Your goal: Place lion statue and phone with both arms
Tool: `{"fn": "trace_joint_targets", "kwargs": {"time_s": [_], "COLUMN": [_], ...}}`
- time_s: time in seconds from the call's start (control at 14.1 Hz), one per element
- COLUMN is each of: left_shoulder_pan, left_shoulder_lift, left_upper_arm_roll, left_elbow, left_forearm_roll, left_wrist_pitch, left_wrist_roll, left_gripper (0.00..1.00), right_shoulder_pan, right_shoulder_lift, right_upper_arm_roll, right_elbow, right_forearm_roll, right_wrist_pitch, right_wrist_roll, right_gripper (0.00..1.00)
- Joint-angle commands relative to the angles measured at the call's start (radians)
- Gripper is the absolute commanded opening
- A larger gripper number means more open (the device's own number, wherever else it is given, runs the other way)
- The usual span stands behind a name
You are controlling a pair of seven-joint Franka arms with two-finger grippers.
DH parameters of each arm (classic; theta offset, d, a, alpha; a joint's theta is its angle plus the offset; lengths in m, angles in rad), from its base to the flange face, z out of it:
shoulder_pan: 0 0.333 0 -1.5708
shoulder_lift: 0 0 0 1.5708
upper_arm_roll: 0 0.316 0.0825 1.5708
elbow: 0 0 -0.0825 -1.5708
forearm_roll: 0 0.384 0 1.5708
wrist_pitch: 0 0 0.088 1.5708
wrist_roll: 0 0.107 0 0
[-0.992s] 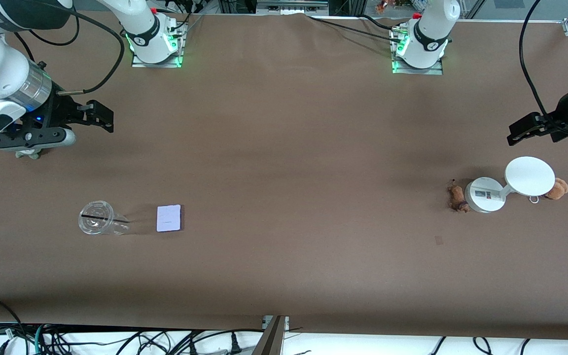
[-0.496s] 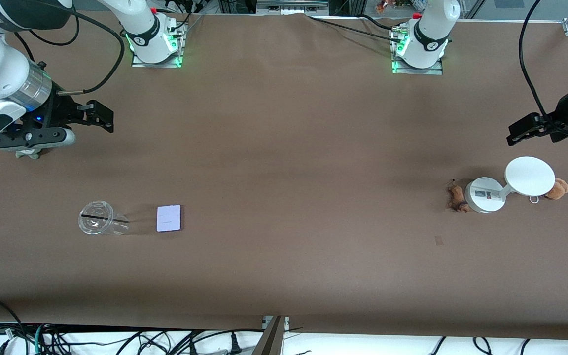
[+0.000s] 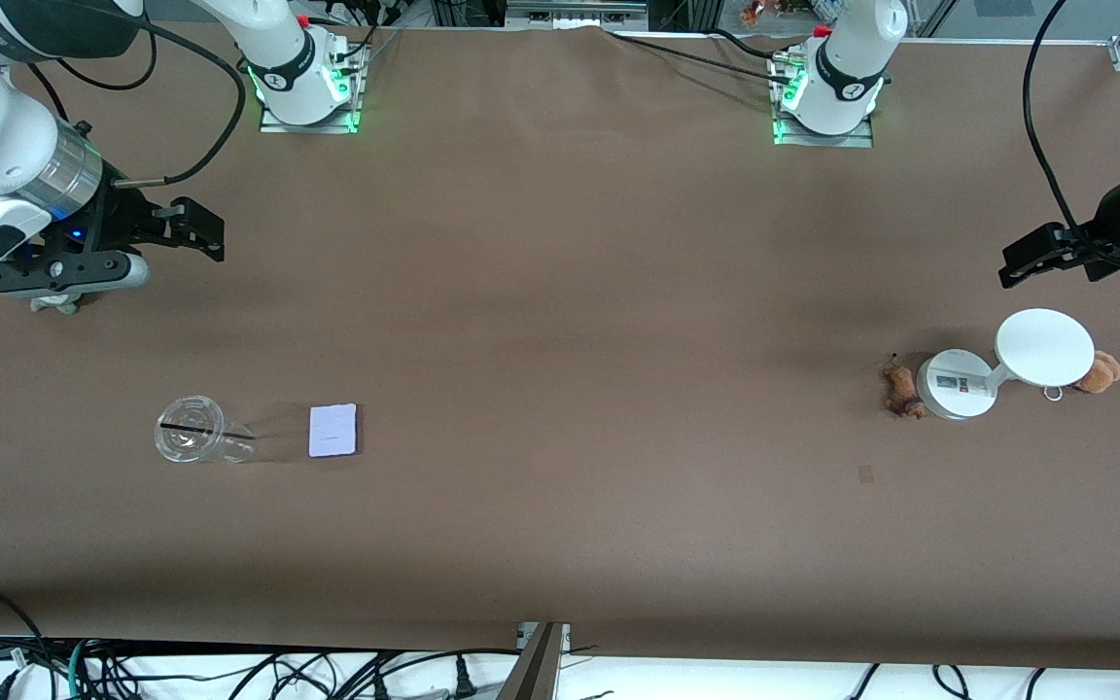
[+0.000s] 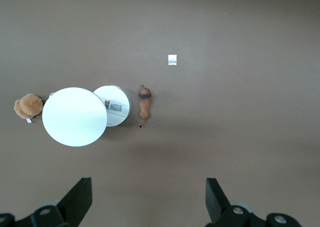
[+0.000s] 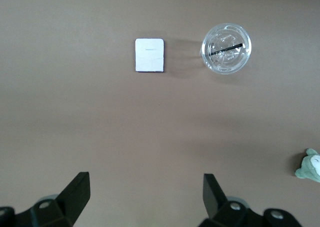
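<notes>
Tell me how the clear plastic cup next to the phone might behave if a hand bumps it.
The clear plastic cup looks thin-walled and apparently empty, so probably light and easily shoved. It seems to stand upright, so a push could tip it. Its round shape would then let it roll, maybe toward the phone beside it.

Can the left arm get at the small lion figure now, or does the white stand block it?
Probably yes. The lion statue stands beside the white stand's base, apart from it and open from above. The left gripper is open, up over bare table near it. The closeness of the stand calls for care.
</notes>
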Motion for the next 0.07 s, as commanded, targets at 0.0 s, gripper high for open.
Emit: {"fn": "trace_joint_targets", "kwargs": {"time_s": [0.0], "left_shoulder_pan": [0.000], "left_shoulder_lift": [0.011], "left_upper_arm_roll": [0.000], "left_elbow": [0.023], "left_forearm_roll": [-0.012], "left_wrist_pitch": [-0.004], "left_wrist_roll": [-0.001], "left_gripper": [1.00], "right_shoulder_pan": [0.001], "right_shoulder_lift": [0.009], "right_upper_arm_roll": [0.006], "right_elbow": [0.026], "right_forearm_roll": [-0.001], "right_wrist_pitch": [-0.012], "right_wrist_roll": [0.014], "right_gripper": [1.00]}}
